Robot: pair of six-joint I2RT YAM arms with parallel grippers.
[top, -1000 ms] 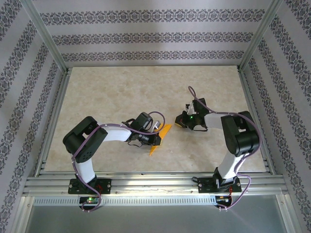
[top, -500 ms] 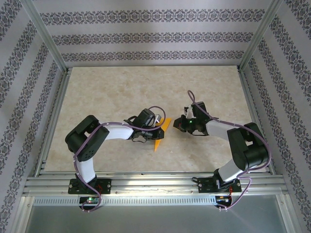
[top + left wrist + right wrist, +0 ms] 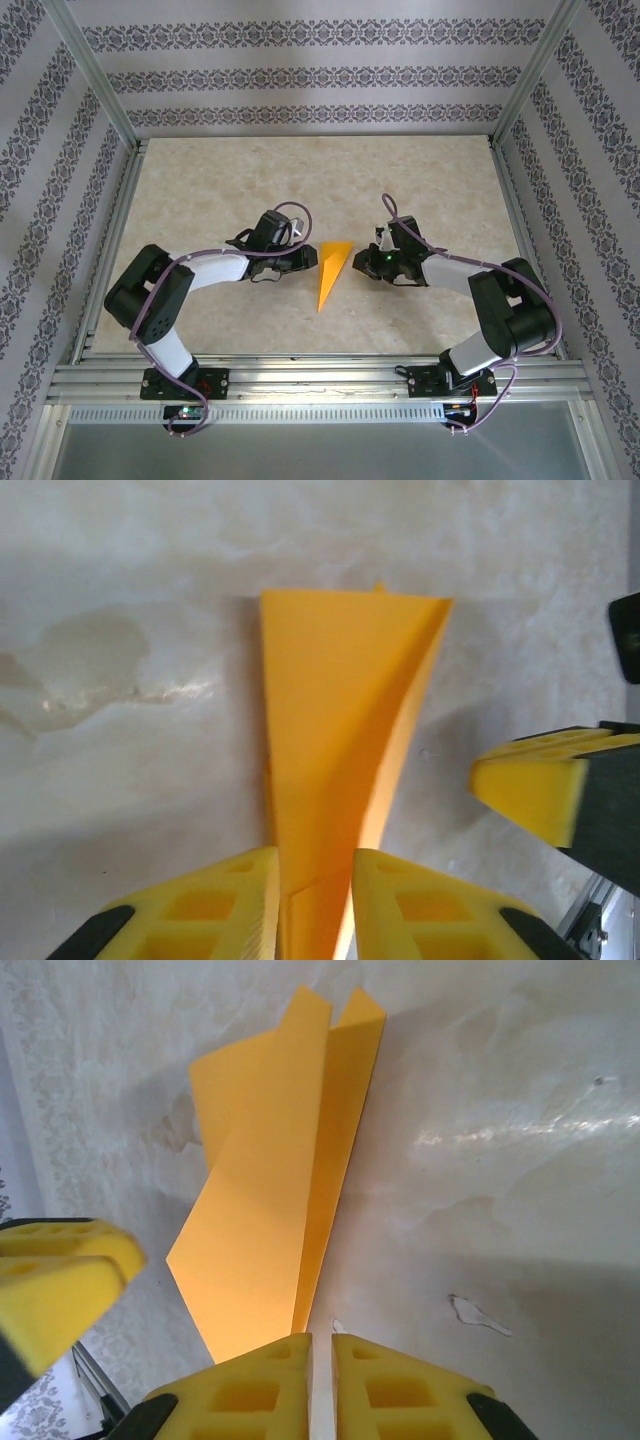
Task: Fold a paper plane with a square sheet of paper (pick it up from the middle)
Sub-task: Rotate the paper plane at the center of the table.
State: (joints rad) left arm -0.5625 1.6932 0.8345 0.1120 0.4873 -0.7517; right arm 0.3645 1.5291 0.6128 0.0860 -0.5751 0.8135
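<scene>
The pale marbled bench [image 3: 200, 190] carries everything. The left end effector [image 3: 306, 258] sits low near its centre, pads slightly spread. Facing it, the right end effector [image 3: 362, 262] has its pads parted by a thin slit, gripping nothing. The orange-yellow paper plane [image 3: 333, 272] lies flat between them, clear of the left fingers, unpinched.

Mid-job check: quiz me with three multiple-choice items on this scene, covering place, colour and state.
1. The paper plane lies: A between the left gripper and right gripper; B at the far wall; C on an arm base.
2. Its colour: A white; B orange-yellow; C blue.
3. Its state: A unfolded square; B folded pointed dart; C crumpled.
Answers: A, both grippers flank it; B, plain in every view; B, creases and tip show.
</scene>
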